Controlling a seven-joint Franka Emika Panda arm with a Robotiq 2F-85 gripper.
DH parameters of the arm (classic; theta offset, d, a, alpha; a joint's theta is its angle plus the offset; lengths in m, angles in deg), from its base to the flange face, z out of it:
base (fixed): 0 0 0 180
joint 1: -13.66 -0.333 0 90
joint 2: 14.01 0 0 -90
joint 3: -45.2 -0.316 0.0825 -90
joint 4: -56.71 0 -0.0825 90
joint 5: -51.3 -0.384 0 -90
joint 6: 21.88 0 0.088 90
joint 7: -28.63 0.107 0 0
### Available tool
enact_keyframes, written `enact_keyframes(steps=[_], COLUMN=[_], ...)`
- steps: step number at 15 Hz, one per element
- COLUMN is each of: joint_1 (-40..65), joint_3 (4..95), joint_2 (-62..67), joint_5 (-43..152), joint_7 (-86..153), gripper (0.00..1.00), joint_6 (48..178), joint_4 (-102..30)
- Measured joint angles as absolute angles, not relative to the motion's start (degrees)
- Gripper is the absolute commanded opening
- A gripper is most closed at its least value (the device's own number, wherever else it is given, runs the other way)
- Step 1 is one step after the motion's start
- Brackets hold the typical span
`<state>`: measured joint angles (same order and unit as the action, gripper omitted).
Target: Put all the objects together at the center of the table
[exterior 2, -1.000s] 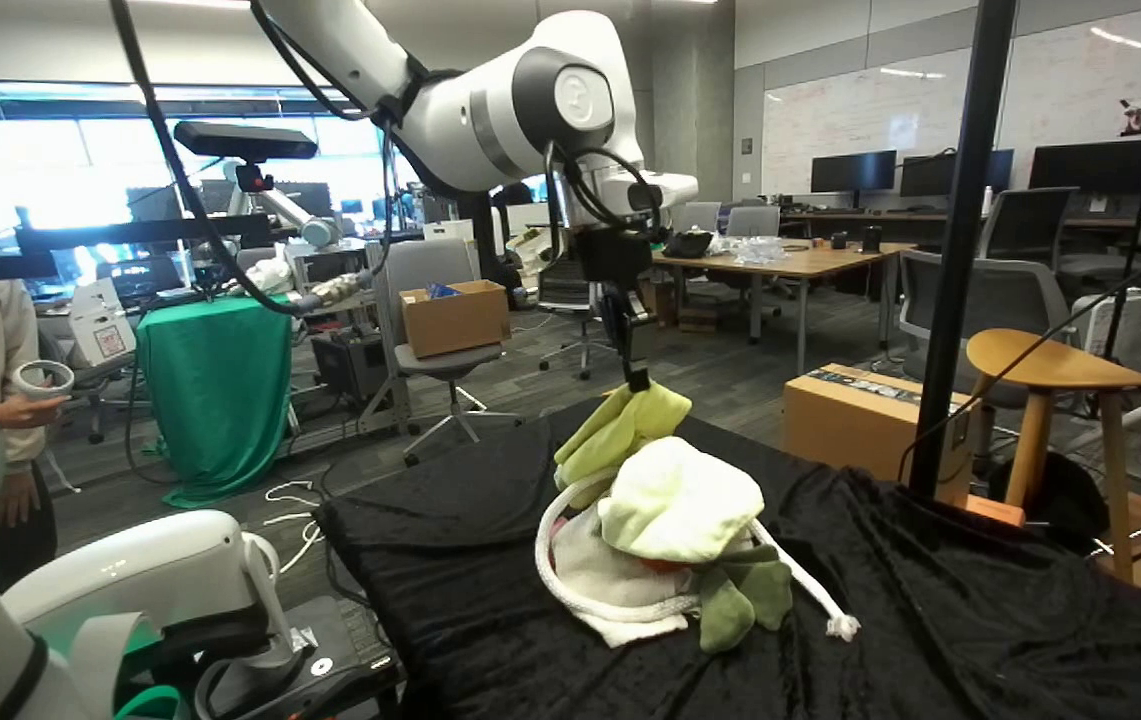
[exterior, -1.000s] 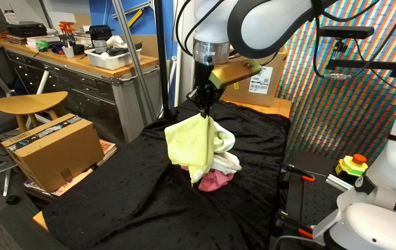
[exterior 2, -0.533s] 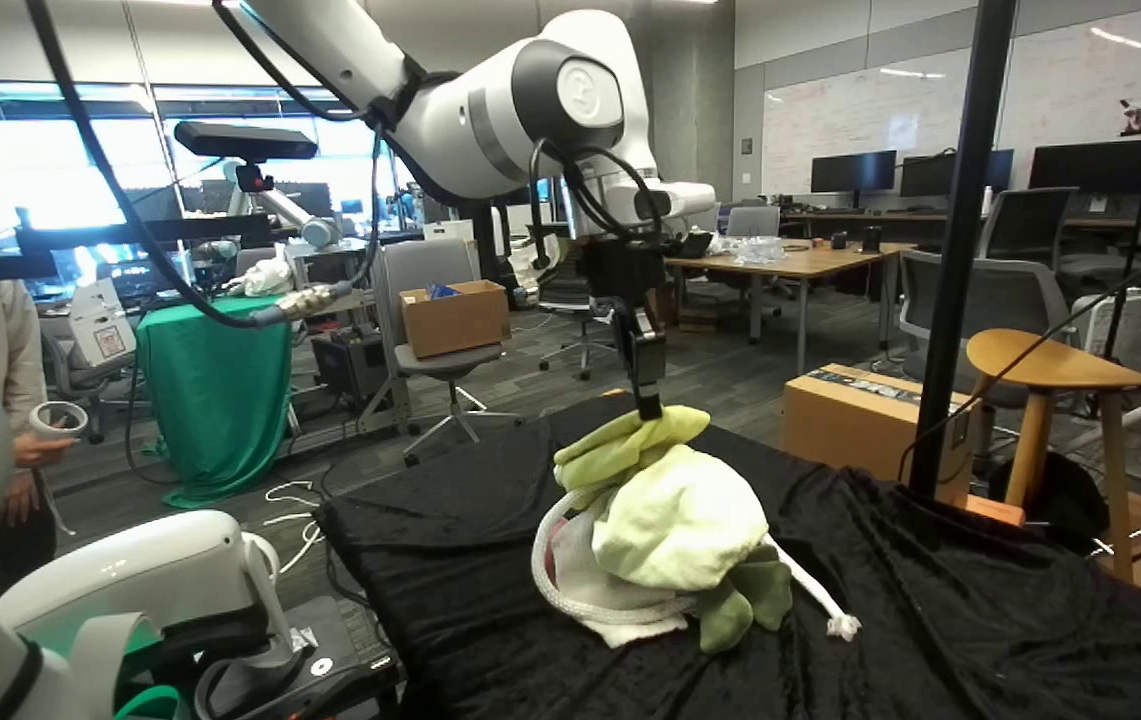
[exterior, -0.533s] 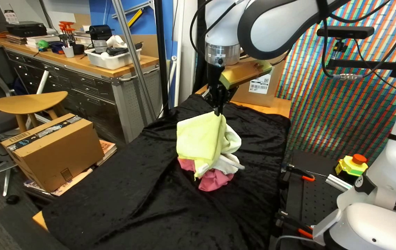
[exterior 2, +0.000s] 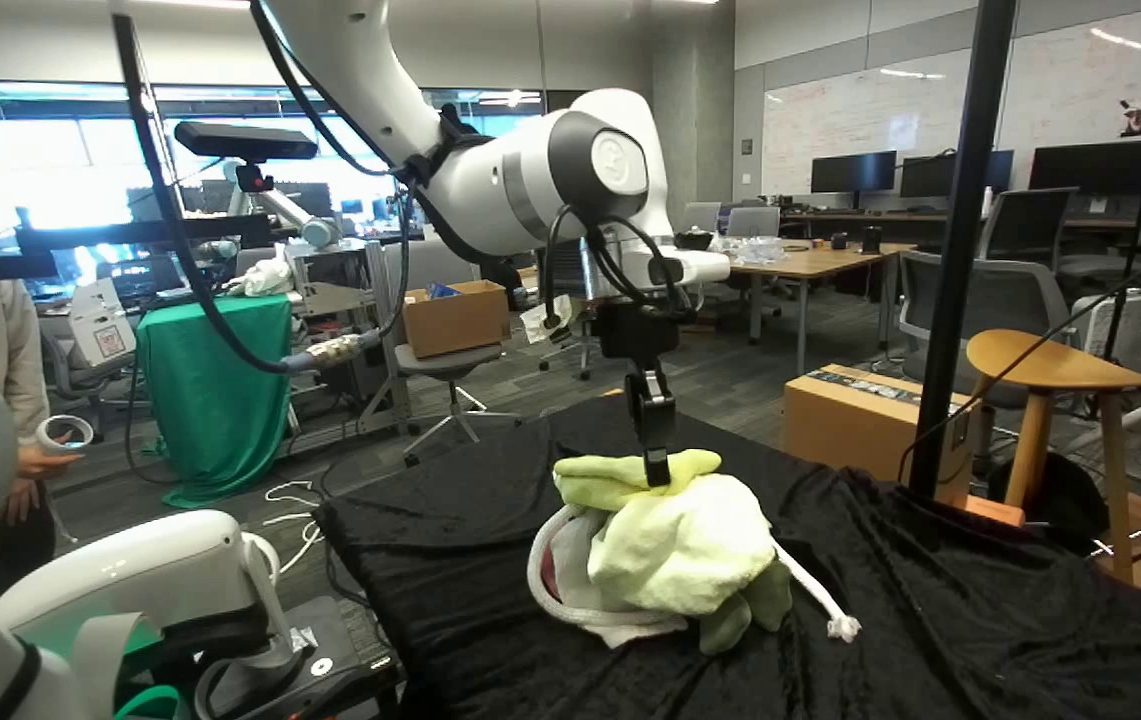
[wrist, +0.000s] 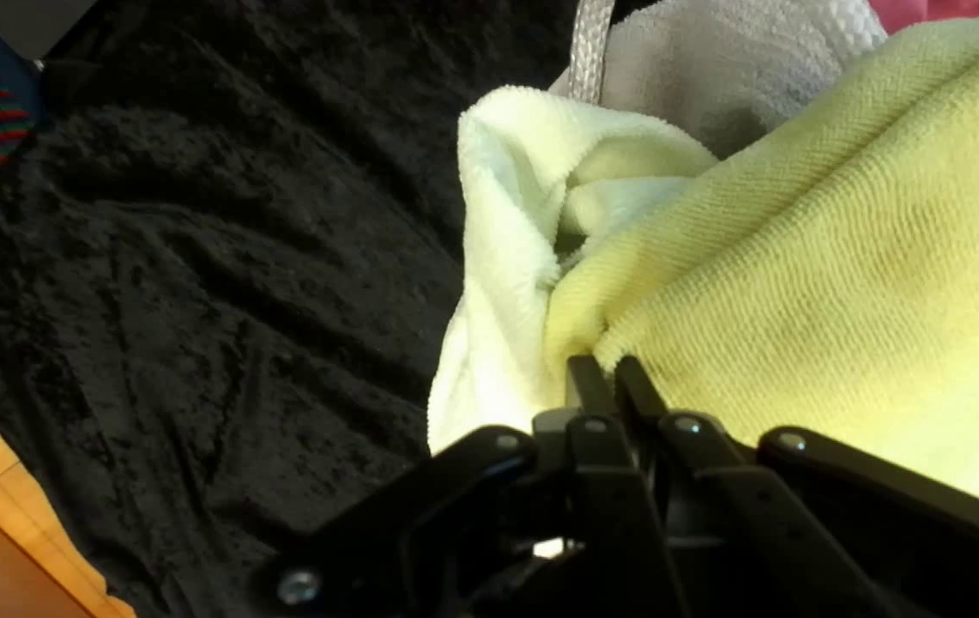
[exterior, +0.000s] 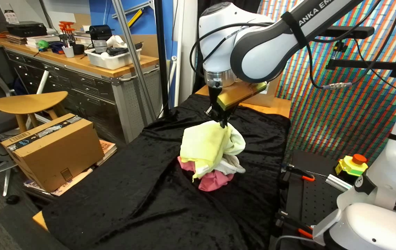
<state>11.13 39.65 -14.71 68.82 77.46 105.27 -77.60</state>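
Observation:
My gripper [exterior: 223, 124] is shut on the top of a yellow cloth [exterior: 203, 146], also seen in an exterior view [exterior 2: 657, 472]. In the wrist view the fingertips [wrist: 605, 367] pinch a fold of the yellow cloth [wrist: 849, 283]. The cloth drapes over a heap, with paler folds [exterior 2: 690, 550] on one side. Under it lie a pink cloth [exterior: 216, 180] and a whitish cloth [exterior: 228, 163], which also shows in the wrist view [wrist: 738, 51]. A white rope [exterior 2: 815, 585] loops around the heap. Green fabric pieces [exterior 2: 727, 625] stick out below. Parts of the heap are hidden.
A black velvet cloth [exterior: 125, 201] covers the table, with wrinkles. A second white arm [exterior: 375, 222] and a red emergency button [exterior: 359, 159] stand beside it. A black post [exterior 2: 960, 250] rises near the table edge. A cardboard box [exterior: 55, 152] sits off the table.
My gripper has moved sideways over the heap and come down, carrying the yellow cloth lower. The cloth now bunches on the heap. The pink cloth has stayed in place.

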Motion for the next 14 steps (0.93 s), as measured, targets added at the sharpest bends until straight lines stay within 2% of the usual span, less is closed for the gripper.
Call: enact_keyframes(steps=[5, 6, 7, 9, 14], joint_1=[11.0, 11.0, 11.0, 11.0, 11.0], joint_3=[39.7, 39.8, 39.8, 39.9, 40.0], joint_2=[-12.8, -12.8, -12.8, -12.9, -16.0], joint_5=[68.8, 68.8, 68.8, 68.8, 68.7], joint_7=[78.1, 78.2, 78.3, 78.3, 76.8], gripper=[0.05, 0.1, 0.32, 0.36, 0.74], joint_6=[104.9, 104.7, 104.5, 104.4, 102.6], joint_4=[-77.5, -77.5, -77.4, -77.4, -77.7])
